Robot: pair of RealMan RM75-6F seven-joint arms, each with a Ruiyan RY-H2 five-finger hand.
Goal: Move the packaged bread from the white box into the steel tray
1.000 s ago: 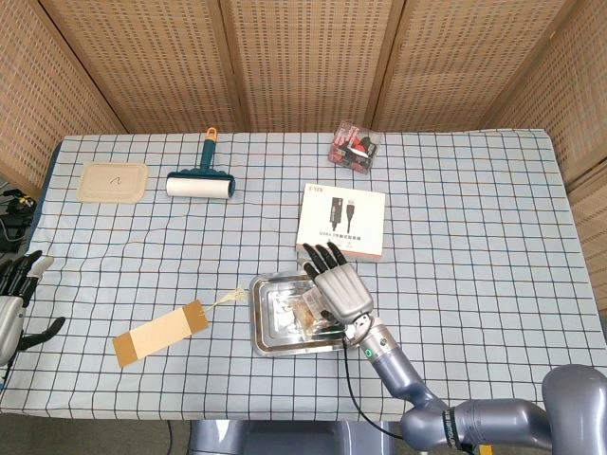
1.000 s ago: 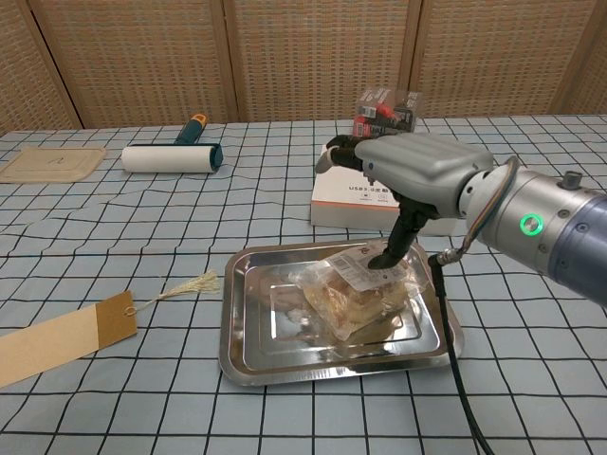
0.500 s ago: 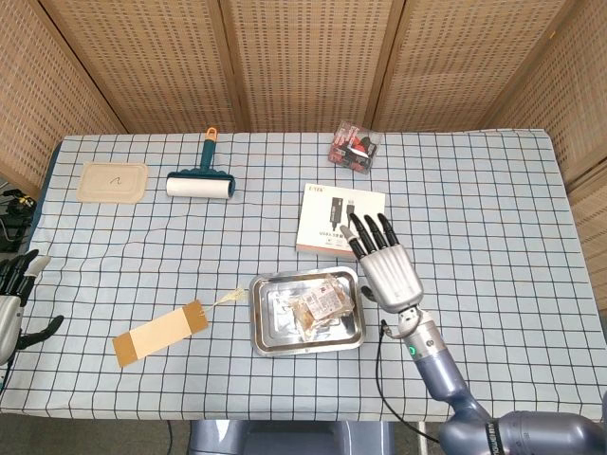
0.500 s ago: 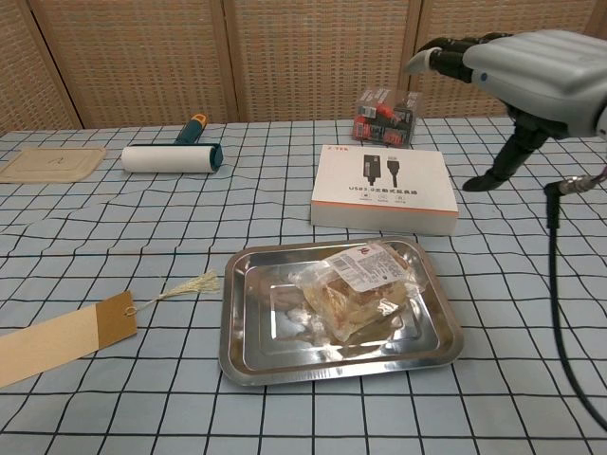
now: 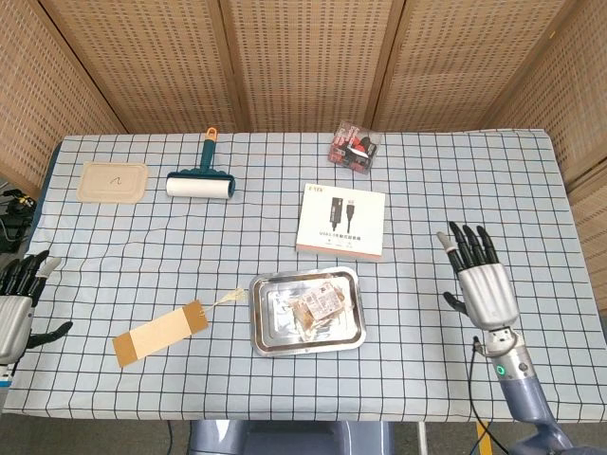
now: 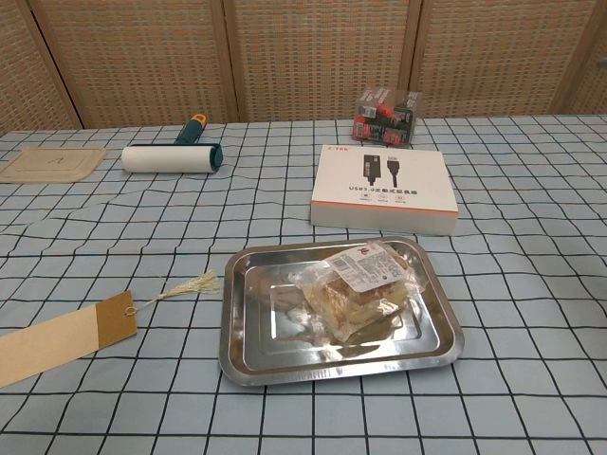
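Note:
The packaged bread (image 5: 318, 308) (image 6: 356, 287), in clear wrap with a red and white label, lies inside the steel tray (image 5: 269, 339) (image 6: 247, 362). Behind the tray sits the flat white box (image 5: 341, 219) (image 6: 384, 186), with a cable printed on its lid and nothing on top of it. My right hand (image 5: 480, 280) hovers over the table's right side, fingers spread, holding nothing, well apart from the tray. At the table's left edge my left hand (image 5: 17, 299) is empty with its fingers apart. The chest view shows neither hand.
A lint roller (image 5: 201, 180) (image 6: 171, 155) and a beige lid (image 5: 113, 181) (image 6: 50, 163) lie at the back left. A pack of small red items (image 5: 355, 148) (image 6: 385, 116) stands behind the box. A brown paper tag with a tassel (image 5: 159, 332) (image 6: 57, 336) lies left of the tray.
My right hand let go of the bread in the tray, rose and swung right to the table's right side, leaving the chest view. The bread stays in the tray.

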